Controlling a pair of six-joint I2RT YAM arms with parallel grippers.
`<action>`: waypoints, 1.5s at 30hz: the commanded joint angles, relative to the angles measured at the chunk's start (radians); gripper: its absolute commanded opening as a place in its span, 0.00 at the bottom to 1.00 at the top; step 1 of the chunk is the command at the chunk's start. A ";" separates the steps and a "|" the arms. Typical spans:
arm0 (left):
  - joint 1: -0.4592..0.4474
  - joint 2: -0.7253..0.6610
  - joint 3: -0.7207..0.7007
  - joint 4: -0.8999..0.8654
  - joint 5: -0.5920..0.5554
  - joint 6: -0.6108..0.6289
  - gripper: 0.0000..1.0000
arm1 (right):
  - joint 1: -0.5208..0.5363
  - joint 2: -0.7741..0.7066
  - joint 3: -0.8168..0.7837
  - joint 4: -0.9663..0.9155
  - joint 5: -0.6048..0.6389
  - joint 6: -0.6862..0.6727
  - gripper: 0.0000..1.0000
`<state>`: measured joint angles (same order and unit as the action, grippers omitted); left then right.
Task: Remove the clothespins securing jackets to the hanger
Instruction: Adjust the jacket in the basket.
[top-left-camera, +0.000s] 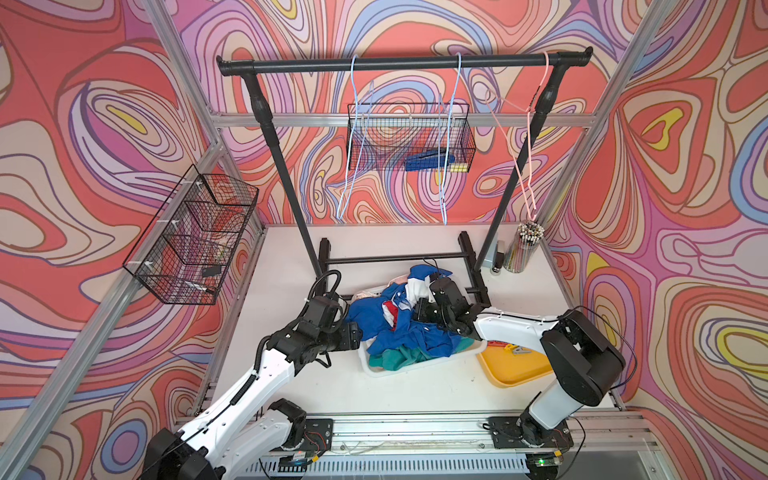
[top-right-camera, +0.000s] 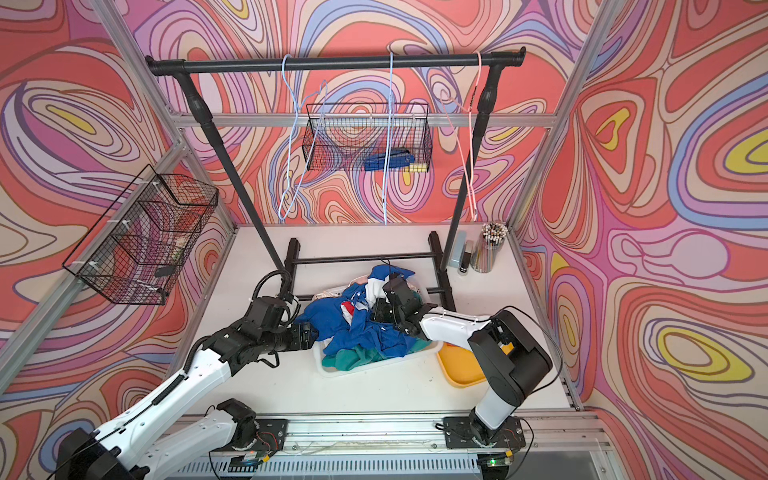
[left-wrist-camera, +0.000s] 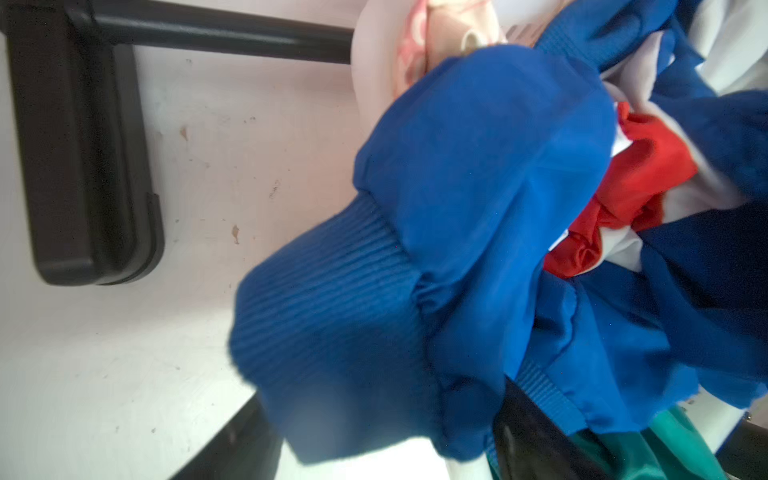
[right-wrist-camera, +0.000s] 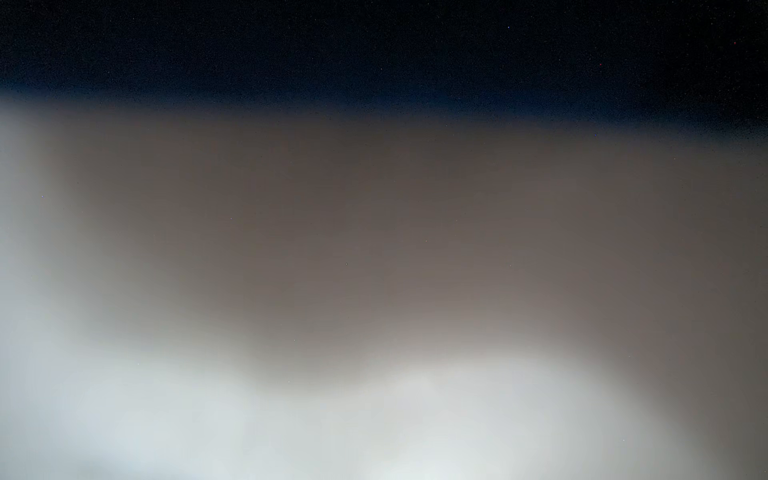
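Near the table's (top-left-camera: 415, 395) right edge, clothespins (top-left-camera: 515, 350) lie on the yellow tray (top-left-camera: 519, 372). At mid-table the jackets (top-left-camera: 399, 332) are heaped in a white tray (top-left-camera: 374, 369). Your left gripper (top-left-camera: 356, 333) has its fingers (left-wrist-camera: 536, 440) spread around a blue cuff (left-wrist-camera: 332, 311). Your right gripper (top-left-camera: 422, 311) has its fingers pressed together, buried in the heap.

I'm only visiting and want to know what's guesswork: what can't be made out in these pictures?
- Right wrist view: only a grey blur; nothing is recognisable.
- Right gripper: fingertips buried in the jackets in both top views.
- Small bits on the yellow tray: too small to name, partly behind the right arm, in a top view.
- Side wire basket contents: too small, behind mesh.
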<state>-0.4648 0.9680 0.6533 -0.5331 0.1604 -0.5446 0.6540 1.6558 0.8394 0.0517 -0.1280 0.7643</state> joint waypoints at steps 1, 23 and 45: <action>0.003 0.002 0.046 0.029 0.020 -0.006 0.51 | 0.012 0.085 -0.069 -0.213 -0.001 0.010 0.00; -0.187 0.235 0.305 -0.003 0.026 0.095 0.00 | 0.012 0.008 -0.090 -0.200 0.042 -0.005 0.06; -0.264 0.629 0.192 0.203 -0.054 0.069 0.00 | -0.117 -0.345 0.252 -0.558 0.098 -0.224 0.73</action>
<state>-0.7242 1.5360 0.8993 -0.2855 0.1471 -0.4717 0.6136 1.2804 1.0367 -0.4465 0.0418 0.5983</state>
